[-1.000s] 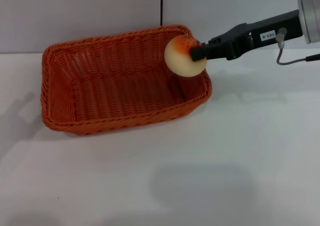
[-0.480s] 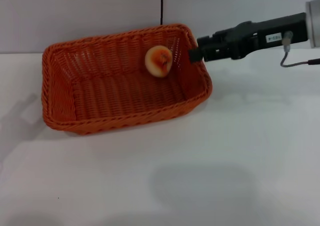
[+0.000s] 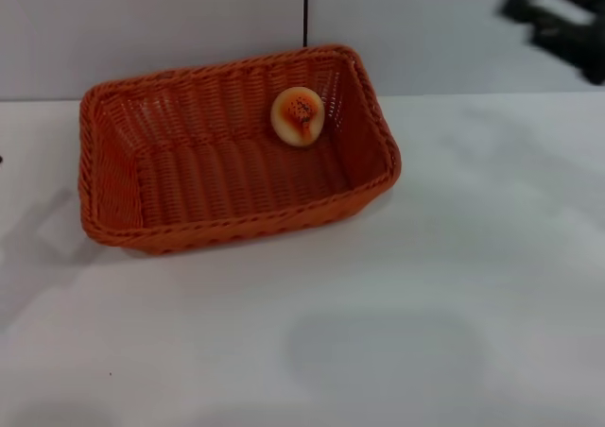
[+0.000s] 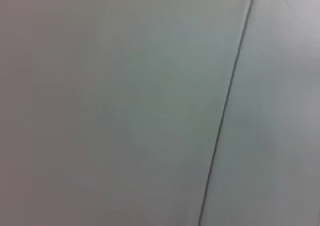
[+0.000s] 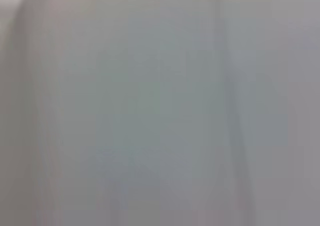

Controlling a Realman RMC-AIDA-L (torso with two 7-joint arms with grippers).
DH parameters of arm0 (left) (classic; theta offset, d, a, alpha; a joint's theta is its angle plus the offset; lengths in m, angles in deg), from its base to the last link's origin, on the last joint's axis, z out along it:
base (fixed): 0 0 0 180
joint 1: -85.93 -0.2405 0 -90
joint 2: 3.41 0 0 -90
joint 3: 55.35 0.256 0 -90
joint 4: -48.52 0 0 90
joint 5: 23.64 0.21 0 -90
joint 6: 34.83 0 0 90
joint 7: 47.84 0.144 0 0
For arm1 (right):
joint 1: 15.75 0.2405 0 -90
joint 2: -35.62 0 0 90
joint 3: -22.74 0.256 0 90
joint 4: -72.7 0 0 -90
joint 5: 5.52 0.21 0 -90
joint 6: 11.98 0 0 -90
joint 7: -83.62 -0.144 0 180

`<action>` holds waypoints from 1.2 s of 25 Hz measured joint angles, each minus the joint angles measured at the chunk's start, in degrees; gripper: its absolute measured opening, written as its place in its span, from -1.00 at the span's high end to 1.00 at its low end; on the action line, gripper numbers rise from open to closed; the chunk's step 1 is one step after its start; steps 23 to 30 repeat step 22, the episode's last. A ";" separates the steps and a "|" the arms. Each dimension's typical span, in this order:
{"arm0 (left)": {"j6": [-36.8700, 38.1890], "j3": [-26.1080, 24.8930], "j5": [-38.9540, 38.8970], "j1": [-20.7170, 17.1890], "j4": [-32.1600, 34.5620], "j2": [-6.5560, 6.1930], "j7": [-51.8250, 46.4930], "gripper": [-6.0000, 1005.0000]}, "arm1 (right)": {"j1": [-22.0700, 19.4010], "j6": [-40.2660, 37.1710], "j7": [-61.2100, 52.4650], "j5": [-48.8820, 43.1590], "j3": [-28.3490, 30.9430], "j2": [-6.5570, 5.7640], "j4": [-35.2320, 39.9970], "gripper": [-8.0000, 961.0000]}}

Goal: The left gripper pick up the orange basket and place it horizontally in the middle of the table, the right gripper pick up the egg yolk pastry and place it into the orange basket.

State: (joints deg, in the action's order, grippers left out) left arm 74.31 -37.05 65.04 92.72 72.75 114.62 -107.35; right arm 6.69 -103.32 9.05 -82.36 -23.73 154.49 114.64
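Observation:
The orange basket [image 3: 123, 214] lies lengthwise on the white table [image 3: 425, 333], left of centre in the head view. Inside it, near its far right wall, rests the egg yolk pastry [image 3: 298, 116], cream with an orange-brown seeded top. My right gripper [image 3: 558, 16] shows only as a dark blurred shape at the top right corner, well away from the basket and holding nothing. The left gripper is out of view. Both wrist views show only plain grey wall.
A thin dark vertical seam [image 3: 305, 9] runs down the grey wall behind the basket and shows in the left wrist view too, as the seam [image 4: 225, 106]. White tabletop stretches in front of and to the right of the basket.
The right gripper let go of the pastry, which dropped into the basket and settled by its far wall. The right arm then pulled back up and to the right.

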 joint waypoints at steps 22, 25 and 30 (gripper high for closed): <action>-4.02 -11.11 -0.13 -3.99 -20.20 0.28 33.93 -0.61 | -2.15 -0.27 50.87 17.91 10.77 0.23 -37.56 -0.38; -4.02 -11.11 -0.13 -3.99 -20.20 0.28 33.93 -0.61 | -2.15 -0.27 50.87 17.91 10.77 0.23 -37.56 -0.38; -4.02 -11.11 -0.13 -3.99 -20.20 0.28 33.93 -0.61 | -2.15 -0.27 50.87 17.91 10.77 0.23 -37.56 -0.38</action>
